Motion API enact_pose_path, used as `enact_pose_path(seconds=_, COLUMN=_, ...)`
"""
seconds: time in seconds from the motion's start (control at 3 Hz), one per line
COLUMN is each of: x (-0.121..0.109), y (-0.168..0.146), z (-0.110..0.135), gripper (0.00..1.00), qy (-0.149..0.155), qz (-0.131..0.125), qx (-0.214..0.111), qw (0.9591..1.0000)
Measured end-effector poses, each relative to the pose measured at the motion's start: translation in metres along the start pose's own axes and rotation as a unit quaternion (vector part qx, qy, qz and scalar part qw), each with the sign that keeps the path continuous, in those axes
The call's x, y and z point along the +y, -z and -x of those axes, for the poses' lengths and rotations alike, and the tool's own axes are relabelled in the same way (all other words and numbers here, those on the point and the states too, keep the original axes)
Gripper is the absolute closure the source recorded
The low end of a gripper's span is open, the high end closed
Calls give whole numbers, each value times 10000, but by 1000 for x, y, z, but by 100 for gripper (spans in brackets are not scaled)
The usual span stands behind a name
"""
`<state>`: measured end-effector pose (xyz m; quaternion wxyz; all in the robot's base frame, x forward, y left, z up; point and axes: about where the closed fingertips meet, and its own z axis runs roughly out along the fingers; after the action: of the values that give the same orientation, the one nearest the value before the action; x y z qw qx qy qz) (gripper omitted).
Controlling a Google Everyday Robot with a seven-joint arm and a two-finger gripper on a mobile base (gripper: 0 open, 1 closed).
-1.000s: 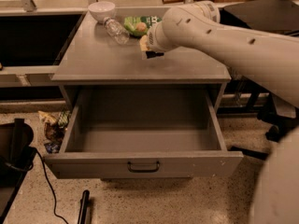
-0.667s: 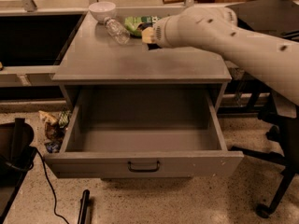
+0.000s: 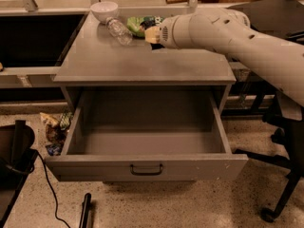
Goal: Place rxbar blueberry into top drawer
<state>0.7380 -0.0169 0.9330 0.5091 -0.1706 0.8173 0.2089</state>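
The top drawer point(image 3: 142, 170) stands pulled wide open below the grey cabinet top point(image 3: 142, 61), and its inside shows nothing in it. My gripper point(image 3: 153, 34) is over the back of the cabinet top, reaching in from the right, right beside a green snack bag point(image 3: 137, 24). A small dark navy piece point(image 3: 154, 20), probably the rxbar blueberry, shows just behind the gripper against the bag; most of it is hidden by my arm point(image 3: 223, 30).
A white bowl point(image 3: 104, 10) and a clear plastic bottle point(image 3: 118, 31) lying on its side sit at the back left of the top. Crumpled wrappers point(image 3: 56, 127) lie on the floor left of the drawer. A black chair base point(image 3: 280, 194) stands at right.
My arm has risen a little over the back of the cabinet top, with the gripper still beside the green bag. The drawer has not moved.
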Motion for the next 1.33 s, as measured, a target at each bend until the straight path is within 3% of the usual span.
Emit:
enact_pose_path(seconds=0.33, x=3, y=-2, z=-4, gripper=100, qy=62, qz=102, qx=61, qw=9999)
enact_pose_path(seconds=0.67, x=17, y=8, z=-27, gripper=100, qy=133, qz=464, qx=239, qw=9985)
enact_pose_path(seconds=1.0, x=59, y=36, z=-58, gripper=100, qy=408, qz=1135, qx=456, qw=9916)
enact_pose_path(seconds=1.33, x=108, y=55, z=-94, gripper=100, qy=700, qz=1650, qx=725, qw=9811)
